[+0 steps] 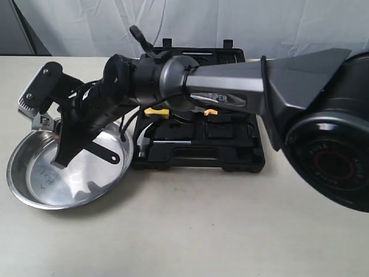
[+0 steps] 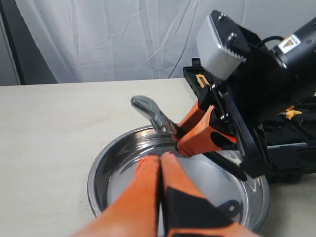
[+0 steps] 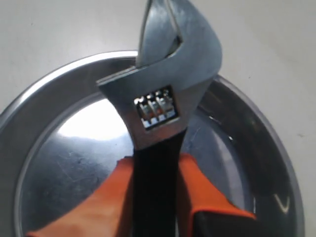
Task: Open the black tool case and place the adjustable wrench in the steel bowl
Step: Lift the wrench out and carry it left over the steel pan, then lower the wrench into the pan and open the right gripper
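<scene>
- The right gripper (image 3: 155,167) was clenched on the black handle of the adjustable wrench (image 3: 165,84); it held the wrench over the steel bowl (image 3: 34,108), silver head raised above the rim
- The left gripper (image 2: 160,160) had its orange fingers pressed together on nothing, away from the bowl
- The black tool case (image 1: 196,158) lay open just beside the bowl

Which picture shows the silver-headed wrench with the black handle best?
The right wrist view: the silver-headed, black-handled adjustable wrench fills it, adjusting wheel clear, gripped by the right hand. The left wrist view shows its head smaller, from the side. The exterior view shows only a bit of head and the handle's end beside the arm.
</scene>
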Action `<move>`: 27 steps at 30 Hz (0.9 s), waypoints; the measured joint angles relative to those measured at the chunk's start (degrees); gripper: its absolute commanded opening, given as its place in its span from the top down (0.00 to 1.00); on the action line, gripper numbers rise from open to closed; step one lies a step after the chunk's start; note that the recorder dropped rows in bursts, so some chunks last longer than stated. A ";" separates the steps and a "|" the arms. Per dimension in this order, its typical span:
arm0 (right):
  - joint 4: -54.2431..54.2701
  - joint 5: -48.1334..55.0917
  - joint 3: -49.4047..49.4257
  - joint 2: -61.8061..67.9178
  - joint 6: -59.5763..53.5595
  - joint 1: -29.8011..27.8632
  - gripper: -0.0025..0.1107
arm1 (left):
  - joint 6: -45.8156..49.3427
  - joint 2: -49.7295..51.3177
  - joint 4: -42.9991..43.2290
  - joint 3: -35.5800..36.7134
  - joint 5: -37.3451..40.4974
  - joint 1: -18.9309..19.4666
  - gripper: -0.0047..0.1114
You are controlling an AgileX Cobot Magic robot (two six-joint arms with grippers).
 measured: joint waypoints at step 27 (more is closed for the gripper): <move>1.52 0.29 -0.22 1.54 0.00 0.48 0.68 | 0.00 0.00 0.00 0.00 0.09 0.00 0.96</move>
